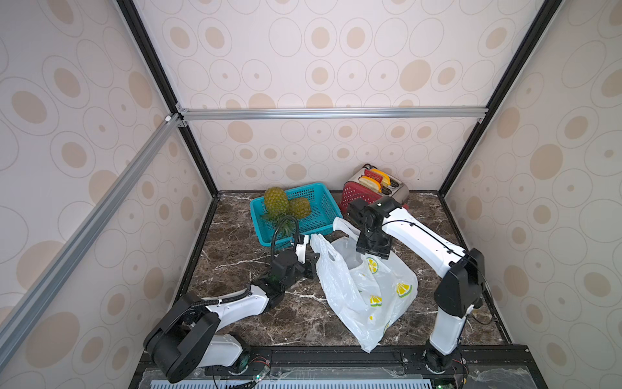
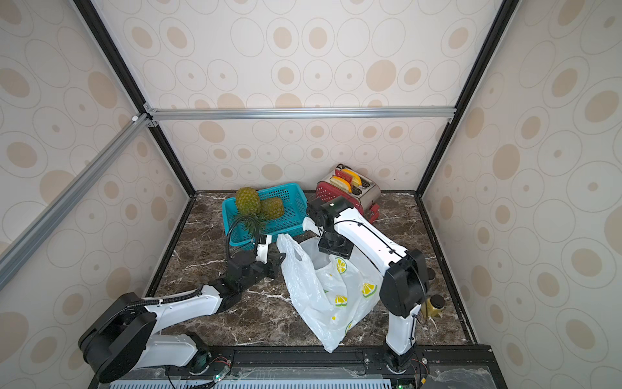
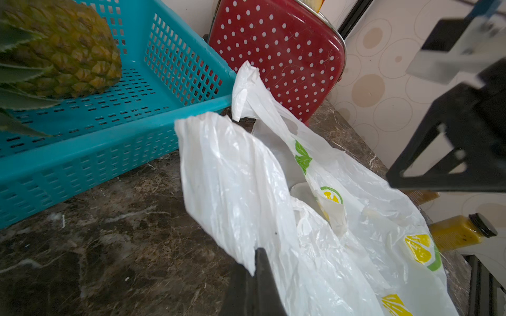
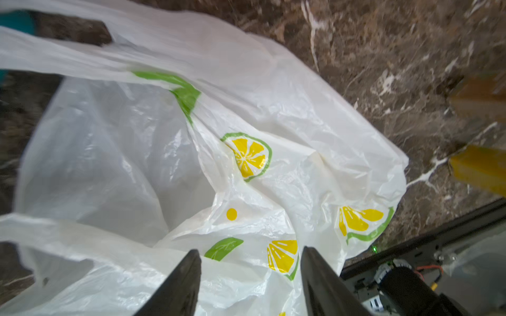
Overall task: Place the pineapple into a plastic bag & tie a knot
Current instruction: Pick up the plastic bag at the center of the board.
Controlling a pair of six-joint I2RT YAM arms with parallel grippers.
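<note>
I see two pineapples (image 1: pixel 276 200) lying in the teal mesh basket (image 1: pixel 321 219). The plastic bag (image 1: pixel 370 296) sprawls on the tabletop (image 1: pixel 235 259) just beside that basket. My left tool (image 3: pixel 258 255) is pinched tight on its rim; my right tool (image 4: pixel 251 250) hangs above it, standing wide and empty.

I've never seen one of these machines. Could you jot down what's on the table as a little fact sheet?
plastic bag: lying on the marble table, mouth open, no fruit visible inside
pineapples: two, both in the teal basket
left claw: shut, pinching the bag's edge
right claw: open, over the bag
knot: none tied yet
also there: red dotted toaster, yellow bottle
</note>
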